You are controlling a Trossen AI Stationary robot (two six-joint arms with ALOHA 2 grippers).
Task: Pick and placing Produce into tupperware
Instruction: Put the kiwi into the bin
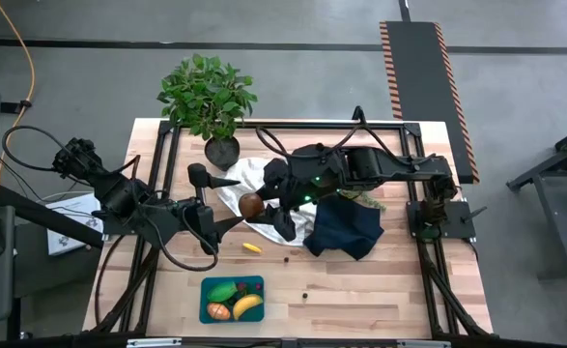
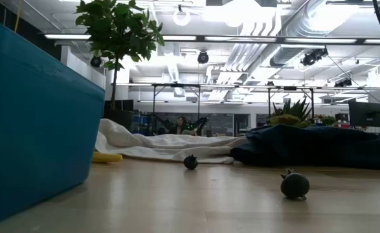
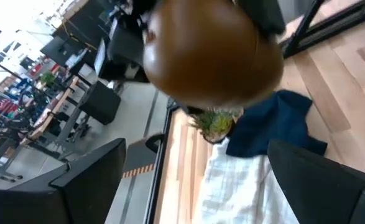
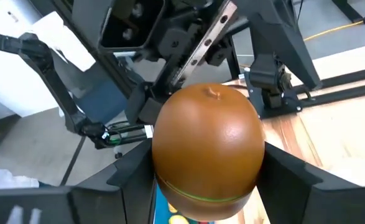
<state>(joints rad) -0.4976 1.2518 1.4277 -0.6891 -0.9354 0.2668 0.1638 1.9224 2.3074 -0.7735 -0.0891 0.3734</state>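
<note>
Brown kiwi-like ball [image 1: 251, 204] sits clamped between the fingers of the right end effector [image 1: 264, 206], held above the white cloth [image 1: 264, 217] near the centre of the surface. Left end effector [image 1: 233, 200] has its jaws spread wide on either side of the ball and grips nothing; this looks like a handover. Tupperware [image 1: 208, 286] lies at 6 o'clock, holding banana [image 1: 247, 306], green piece [image 1: 221, 291] and orange piece [image 1: 217, 311]. A small yellow piece [image 1: 252, 247] and two dark bits [image 1: 285, 258] remain loose on the wood.

Risk: if the right end effector releases before the left closes, the smooth round ball could drop and roll. Fingers of the two arms could also collide.
</note>
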